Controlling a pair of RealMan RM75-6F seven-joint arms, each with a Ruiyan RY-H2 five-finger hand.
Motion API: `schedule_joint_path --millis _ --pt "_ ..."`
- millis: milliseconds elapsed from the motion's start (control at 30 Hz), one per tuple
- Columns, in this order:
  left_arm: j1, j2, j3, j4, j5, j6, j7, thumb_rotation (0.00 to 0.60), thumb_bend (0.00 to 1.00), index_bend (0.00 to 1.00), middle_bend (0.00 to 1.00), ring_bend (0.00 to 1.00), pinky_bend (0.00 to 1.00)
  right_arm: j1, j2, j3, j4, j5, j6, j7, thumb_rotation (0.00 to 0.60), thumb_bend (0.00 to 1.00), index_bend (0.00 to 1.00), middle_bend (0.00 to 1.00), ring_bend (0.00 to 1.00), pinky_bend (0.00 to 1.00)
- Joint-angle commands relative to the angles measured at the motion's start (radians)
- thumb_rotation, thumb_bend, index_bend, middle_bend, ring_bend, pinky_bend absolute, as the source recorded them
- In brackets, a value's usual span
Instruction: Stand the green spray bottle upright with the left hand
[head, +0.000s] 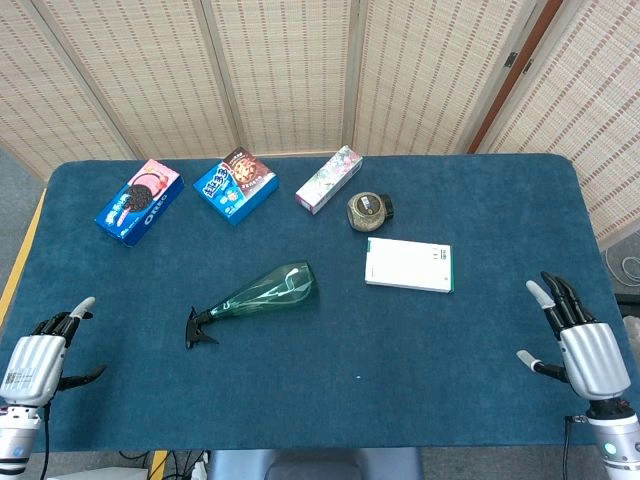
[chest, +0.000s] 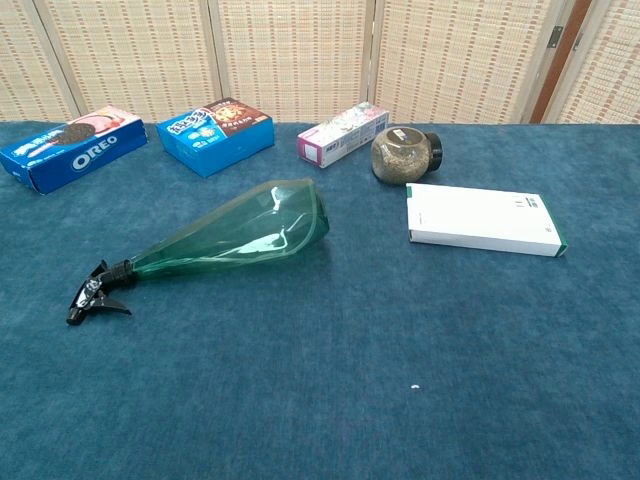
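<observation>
1. Green spray bottle (head: 265, 291) (chest: 240, 238): lies on its side on the blue table (head: 330, 380) (chest: 330, 400); its black trigger head (head: 198, 328) (chest: 92, 293) points toward the near left, its broad base toward the white box.
2. Left hand (head: 38, 352): well to the left of the bottle, at the table's near edge, fingers apart, holding nothing.
3. Right hand (head: 578, 340): far right of the bottle, near the table's edge, fingers spread, empty.
4. White box (head: 408, 264) (chest: 485, 220): lies flat to the right of the bottle.
5. Behind the bottle, a row: Oreo box (head: 139, 201) (chest: 68, 148), blue biscuit box (head: 235, 184) (chest: 214, 133), floral carton (head: 329, 178) (chest: 343, 133).
6. Small jar (head: 367, 210) (chest: 402, 155): on its side, behind the white box.
</observation>
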Motion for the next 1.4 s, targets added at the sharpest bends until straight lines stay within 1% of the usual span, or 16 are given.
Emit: schedule_joint_path --millis 33,333,533,633,700,800,900,1000,1167,1267,1400 --pt "0.0 0.0 0.003 0.001 0.0 -0.003 -0.005 0.6 0.0 0.02 0.29 0.25 0.32 0.002 -0.002 -0.004 0.001 0.001 -0.008 0.002 0.6 0.0 0.0 0.0 0.0 0.42" --pt "0.0 0.004 -0.002 0.0 0.003 0.009 -0.01 0.6 0.0 0.02 0.28 0.25 0.33 0.015 -0.005 0.004 0.005 -0.008 -0.009 -0.007 0.6 0.0 0.0 0.0 0.0 0.42" --pt "-0.014 0.024 0.008 -0.051 0.056 0.011 -0.064 0.6 0.0 0.02 0.26 0.24 0.32 0.015 0.015 0.004 -0.018 -0.02 0.004 -0.024 0.6 0.0 0.0 0.0 0.0 0.42" --pt "-0.037 0.053 0.015 -0.101 0.08 -0.021 -0.078 0.6 0.0 0.01 0.19 0.2 0.28 0.012 0.024 0.008 -0.031 -0.023 0.016 -0.034 0.6 0.0 0.0 0.0 0.0 0.42" --pt "-0.059 0.068 0.016 -0.129 0.098 -0.046 -0.074 0.6 0.0 0.0 0.13 0.15 0.22 0.01 0.031 0.009 -0.041 -0.025 0.024 -0.036 0.6 0.0 0.0 0.0 0.0 0.42" --pt "-0.09 0.071 0.014 -0.148 0.122 -0.077 -0.058 0.6 0.0 0.0 0.07 0.09 0.14 0.005 0.04 0.013 -0.049 -0.023 0.034 -0.039 0.6 0.0 0.0 0.0 0.0 0.42" --pt "-0.122 0.06 0.008 -0.151 0.134 -0.11 -0.05 0.6 0.0 0.0 0.02 0.02 0.07 0.002 0.047 0.016 -0.055 -0.018 0.041 -0.037 0.6 0.0 0.0 0.0 0.0 0.42" --pt "-0.152 0.04 0.001 -0.147 0.139 -0.139 -0.053 0.6 0.0 0.0 0.0 0.0 0.01 0.0 0.053 0.02 -0.057 -0.013 0.044 -0.033 0.6 0.0 0.0 0.0 0.0 0.42" --pt "-0.2 -0.019 -0.021 -0.121 0.15 -0.163 -0.065 0.6 0.0 0.0 0.0 0.0 0.0 -0.004 0.062 0.023 -0.06 -0.011 0.051 -0.028 0.6 0.0 0.0 0.0 0.0 0.42" --pt "-0.235 -0.057 -0.037 -0.104 0.136 -0.193 -0.091 0.6 0.0 0.0 0.0 0.0 0.0 -0.006 0.066 0.024 -0.057 -0.007 0.053 -0.021 0.6 0.0 0.0 0.0 0.0 0.42" --pt "-0.269 -0.082 -0.047 -0.093 0.112 -0.234 -0.106 0.6 0.0 0.0 0.0 0.0 0.0 -0.009 0.07 0.025 -0.051 -0.001 0.054 -0.012 0.6 0.0 0.0 0.0 0.0 0.42"
